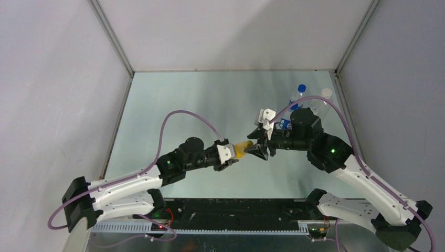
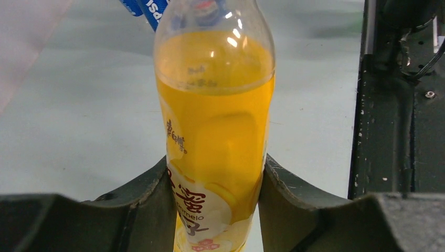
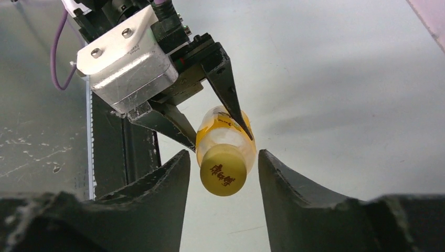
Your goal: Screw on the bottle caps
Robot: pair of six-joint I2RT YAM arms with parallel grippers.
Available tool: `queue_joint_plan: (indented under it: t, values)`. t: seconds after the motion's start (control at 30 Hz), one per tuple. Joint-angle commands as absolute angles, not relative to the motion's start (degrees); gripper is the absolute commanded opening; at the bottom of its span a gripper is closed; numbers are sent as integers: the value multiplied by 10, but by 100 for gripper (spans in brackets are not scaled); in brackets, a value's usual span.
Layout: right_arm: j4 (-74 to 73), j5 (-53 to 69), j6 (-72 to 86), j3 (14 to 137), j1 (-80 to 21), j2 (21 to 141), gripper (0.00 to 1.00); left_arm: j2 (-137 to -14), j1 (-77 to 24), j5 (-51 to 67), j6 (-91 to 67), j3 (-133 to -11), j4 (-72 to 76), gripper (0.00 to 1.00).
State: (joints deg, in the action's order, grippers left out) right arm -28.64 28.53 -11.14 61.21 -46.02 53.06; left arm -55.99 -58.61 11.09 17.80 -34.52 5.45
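My left claw (image 2: 215,212) is closed firmly on the yellow-orange bottle (image 2: 215,121), one dark finger pressed against each side of its lower body. It holds the bottle roughly upright in the air above the pale green table (image 1: 183,105), neck pointing up.

My right claw (image 3: 220,168) is partly open. Its two fingers stand either side of the yellow cap (image 3: 223,170), which sits on the bottle's neck. A thin gap seems to show on each side, though I cannot be sure the pads are clear of the cap.

Well apart, at the table's far right corner, stands a clear bottle with a blue cap (image 1: 300,90).
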Motion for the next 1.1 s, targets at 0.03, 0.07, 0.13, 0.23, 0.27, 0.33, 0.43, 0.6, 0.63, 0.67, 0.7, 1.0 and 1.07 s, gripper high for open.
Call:
queue_joint_plan:
  t: [0.03, 0.07, 0.13, 0.23, 0.27, 0.33, 0.43, 0.6, 0.63, 0.67, 0.7, 1.0, 1.07]
  values:
    - [-285, 302, -127, 612, -466, 536, 47, -559, -581, 142, 145, -370, 102, 0]
    - [-286, 303, -127, 612, -466, 538, 46, -558, -581, 142, 144, -370, 106, 0]
    - [-288, 304, -123, 612, -466, 541, 40, -557, -581, 143, 141, -372, 108, 0]
    - [-292, 312, -119, 612, -466, 543, 30, -554, -579, 144, 139, -371, 114, 0]
    - [-293, 312, -119, 612, -467, 543, 28, -553, -578, 143, 138, -371, 116, 1]
    - [-298, 309, -118, 612, -466, 542, 22, -553, -576, 141, 138, -371, 116, 6]
    - [-300, 298, -112, 612, -467, 537, 6, -553, -574, 129, 135, -369, 118, 40]
    - [-337, 245, -119, 628, -466, 531, 0, -552, -571, 87, 129, -361, 128, 81]
    - [-345, 233, -122, 632, -466, 532, 0, -550, -569, 75, 129, -361, 127, 90]
    - [-363, 210, -127, 639, -467, 533, 0, -547, -568, 69, 128, -362, 126, 96]
    - [-372, 198, -130, 643, -467, 534, 0, -546, -565, 57, 127, -361, 125, 99]
    - [-444, 53, -138, 670, -434, 535, 0, -505, -524, -2, 105, -368, 71, 100]
    - [-449, 28, -133, 670, -414, 536, 0, -493, -507, -48, 103, -379, 32, 100]
